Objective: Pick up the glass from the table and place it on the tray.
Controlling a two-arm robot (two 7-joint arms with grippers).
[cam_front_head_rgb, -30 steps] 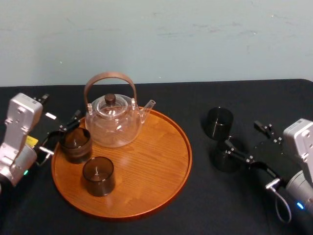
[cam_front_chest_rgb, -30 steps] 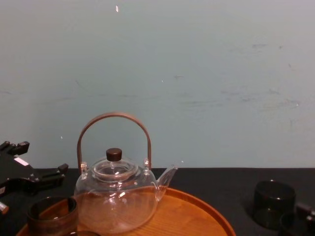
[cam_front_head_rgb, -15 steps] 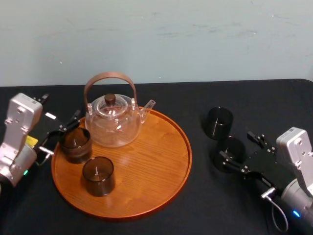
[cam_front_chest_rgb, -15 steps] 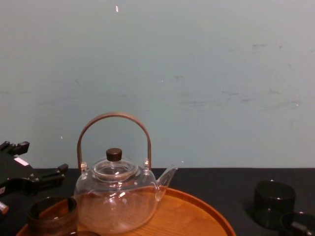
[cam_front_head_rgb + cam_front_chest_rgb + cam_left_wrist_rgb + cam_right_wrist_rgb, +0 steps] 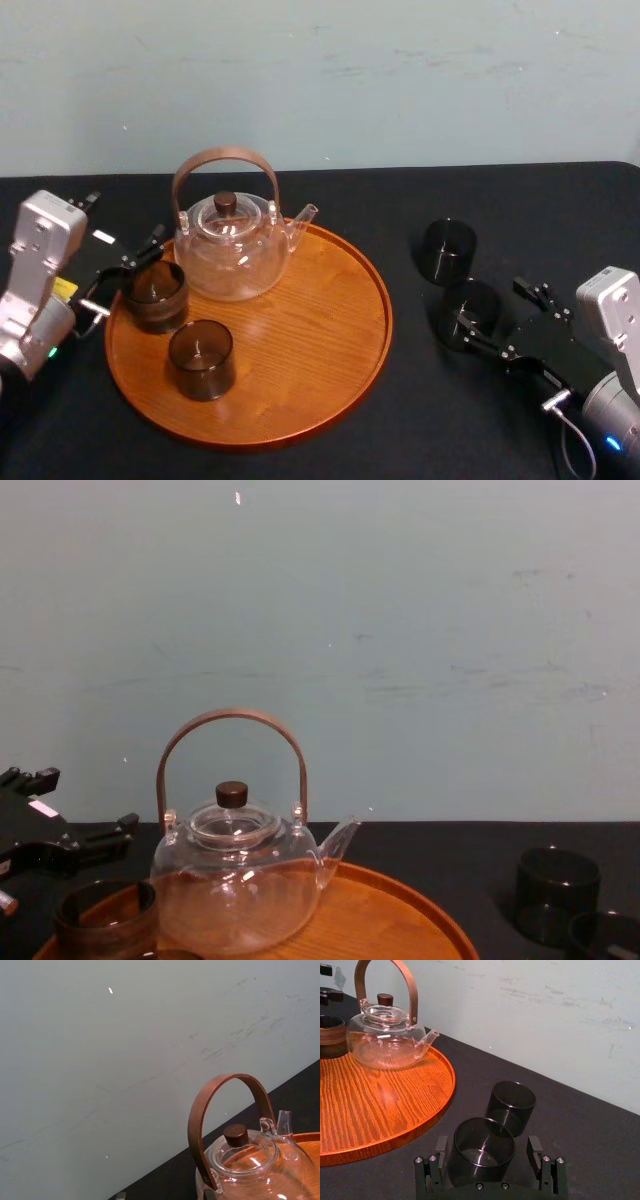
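Glass (image 5: pixel 472 308): small dark tumbler, upright on the black table (image 5: pixel 400 440), right of the tray (image 5: pixel 330 390) and just beside a second like tumbler (image 5: pixel 447 248). Right gripper (image 5: pixel 487 1155) straddles it, fingers spread either side of the wall, not yet clamped. Judged light, rigid, smooth and brittle. Gentle mid-height pinch looks best, then a straight lift clear of the neighbour. Left gripper (image 5: pixel 125 272) sits spread at the tray's left edge.

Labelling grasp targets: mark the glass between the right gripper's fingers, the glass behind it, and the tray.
near glass (image 5: pixel 481 1162): right wrist view, front wall.
far glass (image 5: pixel 512 1110): right wrist view, side wall.
tray (image 5: pixel 300 345): head view, bare wood floor.
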